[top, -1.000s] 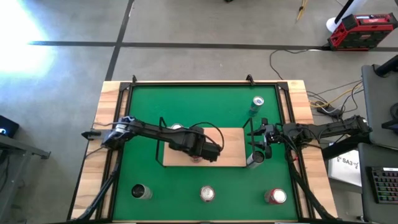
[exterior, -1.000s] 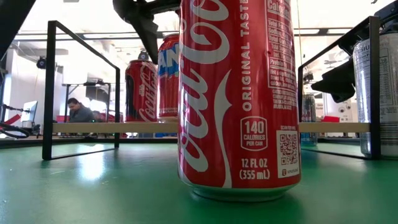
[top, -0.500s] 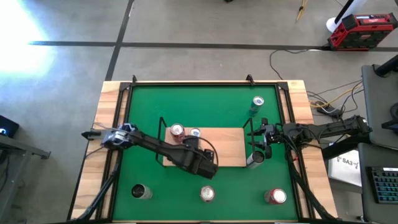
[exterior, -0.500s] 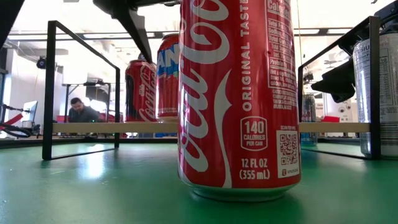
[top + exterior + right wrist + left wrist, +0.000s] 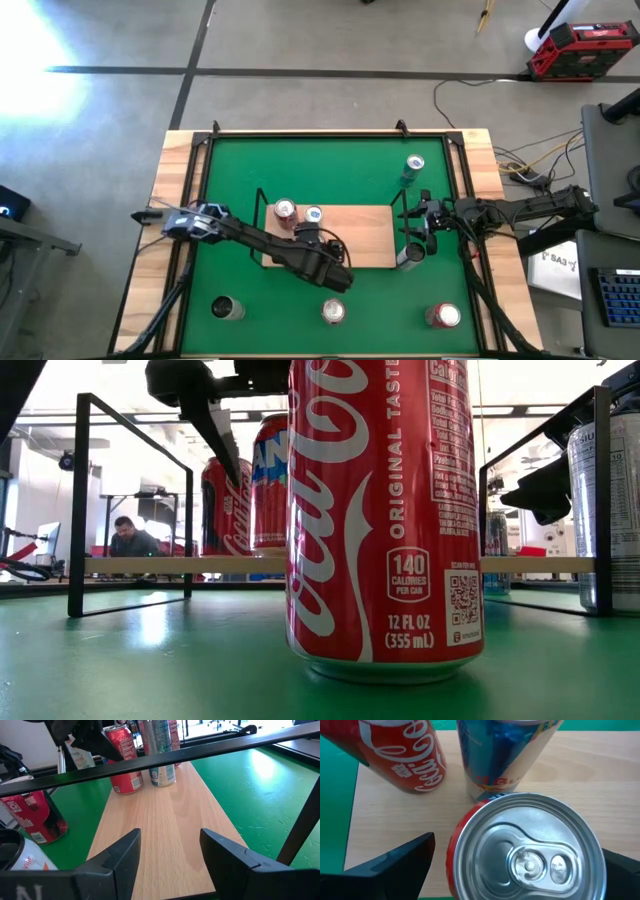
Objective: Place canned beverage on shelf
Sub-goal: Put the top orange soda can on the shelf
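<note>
Cans first: the red can stands upright on the shelf near its front edge, between the wide-open fingers of the left gripper, which grips nothing. We judge the step to be coming down open around the red can to grip it – so we would lower a little more and close the fingers on it without nudging the two neighbours. The right gripper waits at the shelf's right end, fingers parted on nothing.

We count three cans on the shelf, with the Coca-Cola can and blue-and-silver can – and five on the green mat: dark-topped, red middle, red right, teal, pale
</note>
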